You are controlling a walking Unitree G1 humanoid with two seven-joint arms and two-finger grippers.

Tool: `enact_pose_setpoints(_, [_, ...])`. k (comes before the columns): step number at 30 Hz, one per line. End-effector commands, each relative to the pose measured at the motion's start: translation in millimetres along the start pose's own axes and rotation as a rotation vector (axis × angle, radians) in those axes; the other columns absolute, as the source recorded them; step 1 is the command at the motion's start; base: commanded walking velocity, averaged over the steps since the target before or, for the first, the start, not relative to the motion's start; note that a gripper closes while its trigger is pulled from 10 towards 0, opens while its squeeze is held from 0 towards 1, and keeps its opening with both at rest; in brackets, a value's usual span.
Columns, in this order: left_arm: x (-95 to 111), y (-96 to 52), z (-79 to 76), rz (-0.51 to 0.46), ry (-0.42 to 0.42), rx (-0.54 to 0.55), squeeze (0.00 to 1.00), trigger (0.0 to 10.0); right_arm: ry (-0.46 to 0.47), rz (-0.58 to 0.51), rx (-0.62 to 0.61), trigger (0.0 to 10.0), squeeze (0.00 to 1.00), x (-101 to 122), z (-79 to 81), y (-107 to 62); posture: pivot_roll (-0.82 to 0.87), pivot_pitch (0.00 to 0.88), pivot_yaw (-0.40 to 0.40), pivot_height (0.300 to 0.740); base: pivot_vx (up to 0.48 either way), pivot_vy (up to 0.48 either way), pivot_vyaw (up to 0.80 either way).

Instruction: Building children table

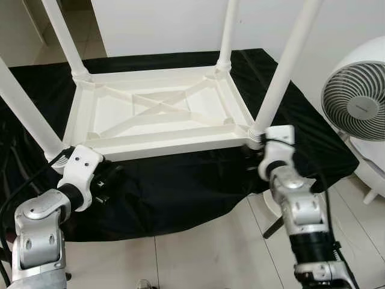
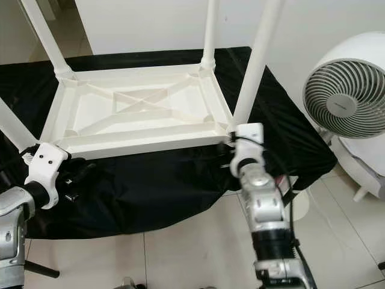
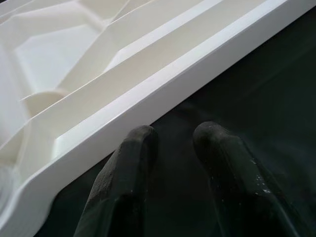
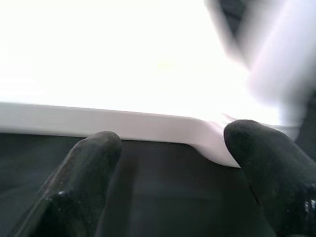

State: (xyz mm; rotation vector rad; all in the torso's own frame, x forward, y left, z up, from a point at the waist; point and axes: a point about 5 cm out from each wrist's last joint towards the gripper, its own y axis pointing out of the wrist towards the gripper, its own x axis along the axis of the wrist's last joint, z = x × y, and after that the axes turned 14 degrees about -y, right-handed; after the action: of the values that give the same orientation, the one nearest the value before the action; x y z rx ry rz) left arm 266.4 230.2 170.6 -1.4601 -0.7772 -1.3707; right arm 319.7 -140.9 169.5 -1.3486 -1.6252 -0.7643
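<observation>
Our left gripper (image 3: 170, 143) and right gripper (image 4: 170, 143), fingers apart and empty, sit at the near corners of the table (image 1: 159, 108). It lies upside down on the black cloth (image 1: 180, 186), all four legs fitted. Next we likely draw both grippers back from it.

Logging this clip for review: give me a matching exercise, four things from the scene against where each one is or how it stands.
Things:
1. table
2. black cloth
3. fan
4. left gripper

Places or states:
A. on the floor at the robot's right
B. upside down, legs pointing up
C. spread under the white frame
D. fingers apart, at the near long edge close to a corner

Pairs: 1-B, 2-C, 3-A, 4-D

The right gripper is at the other near corner.
</observation>
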Motion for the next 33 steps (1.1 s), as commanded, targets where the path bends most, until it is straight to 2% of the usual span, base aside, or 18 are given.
enact_pose_setpoints(1, [-12.2,-15.3,34.1,0.042,0.003,0.324,0.00,10.0,-0.038,-0.123,0.390,10.0,0.00,14.0,47.6,-24.4,-0.02,0.101,0.045,0.740,0.000,0.000,0.00])
enact_pose_setpoints(2, [-14.7,-18.7,40.6,0.054,0.004,0.380,0.00,10.0,-0.051,-0.154,0.479,10.0,0.00,17.3,58.2,-32.4,-0.02,0.101,0.045,0.740,0.000,0.000,0.00])
enact_pose_setpoints(3, [-14.7,-18.7,40.6,0.054,0.004,0.380,0.00,10.0,-0.051,-0.154,0.479,10.0,0.00,17.3,58.2,-32.4,-0.02,0.101,0.045,0.740,0.000,0.000,0.00])
enact_pose_setpoints(5, [-21.9,-28.4,61.8,0.116,0.015,0.552,0.00,10.0,-0.064,-0.199,0.576,10.0,0.00,22.9,68.0,-41.2,-0.02,0.104,0.044,0.740,0.000,0.000,0.00])
enact_pose_setpoints(10, [-25.1,-36.8,75.8,0.152,0.022,0.661,0.00,10.0,-0.060,-0.211,0.594,10.0,0.00,25.3,70.4,-42.3,-0.02,0.104,0.044,0.740,0.000,0.000,0.00])
enact_pose_setpoints(11, [-24.9,-42.2,85.9,0.162,0.037,0.737,0.00,10.0,-0.061,-0.211,0.579,10.0,0.00,25.9,71.5,-39.5,-0.02,0.105,0.045,0.740,0.000,0.000,0.00])
enact_pose_setpoints(13, [-15.7,-48.1,104.1,0.109,0.039,0.870,0.00,10.0,-0.045,-0.217,0.553,10.0,0.00,29.9,73.6,-35.0,-0.01,0.107,0.041,0.740,0.000,0.000,0.00])
enact_pose_setpoints(18, [1.9,-48.3,121.9,-0.007,0.006,1.009,0.00,10.0,-0.033,-0.232,0.555,10.0,0.00,35.3,76.9,-35.3,-0.02,0.110,0.038,0.740,0.000,0.000,0.00])
enact_pose_setpoints(21, [19.7,-40.6,132.8,-0.139,-0.028,1.097,0.00,10.0,-0.022,-0.246,0.560,10.0,0.00,39.9,79.6,-37.0,-0.02,0.109,0.036,0.740,0.000,0.000,0.00])
enact_pose_setpoints(23, [24.8,-34.1,135.5,-0.170,-0.021,1.137,0.00,10.0,-0.020,-0.253,0.559,10.0,0.00,42.0,80.3,-37.3,-0.03,0.110,0.037,0.740,0.000,0.000,0.00])
enact_pose_setpoints(24, [22.5,-27.7,136.6,-0.145,-0.050,1.117,0.00,10.0,-0.016,-0.257,0.558,10.0,0.00,43.5,80.3,-37.9,-0.04,0.109,0.040,0.740,0.000,0.000,0.00])
enact_pose_setpoints(27, [20.4,-23.6,137.2,-0.123,-0.069,1.098,0.00,10.0,-0.014,-0.260,0.558,10.0,0.00,44.5,80.4,-38.4,-0.05,0.110,0.046,0.740,0.000,0.000,0.00])
enact_pose_setpoints(28, [19.8,-17.6,135.8,-0.100,-0.073,1.038,0.00,10.0,-0.013,-0.262,0.556,10.0,0.00,45.1,80.1,-38.8,-0.05,0.109,0.048,0.740,0.000,0.000,0.00])
enact_pose_setpoints(29, [18.7,-8.4,127.8,-0.055,-0.037,0.856,0.00,10.0,-0.014,-0.259,0.544,10.0,0.00,44.7,77.1,-39.8,-0.06,0.112,0.054,0.740,0.000,0.000,0.00])
enact_pose_setpoints(30, [18.7,-8.4,127.8,-0.055,-0.037,0.856,0.00,10.0,-0.014,-0.259,0.544,10.0,0.00,44.7,77.1,-39.8,-0.06,0.112,0.054,0.740,0.000,0.000,0.00])
enact_pose_setpoints(31, [17.6,-4.7,122.3,-0.030,-0.011,0.757,0.00,10.0,-0.014,-0.257,0.536,10.0,0.00,44.1,75.1,-40.4,-0.06,0.112,0.054,0.740,0.000,0.000,0.00])
enact_pose_setpoints(32, [17.6,-4.7,122.3,-0.030,-0.011,0.757,0.00,10.0,-0.014,-0.257,0.536,10.0,0.00,44.1,75.1,-40.4,-0.06,0.112,0.054,0.740,0.000,0.000,0.00])
enact_pose_setpoints(33, [14.8,-2.7,114.4,0.003,0.019,0.636,0.00,10.0,-0.016,-0.252,0.529,10.0,0.00,42.7,73.1,-41.1,-0.06,0.114,0.057,0.740,0.000,0.000,0.00])
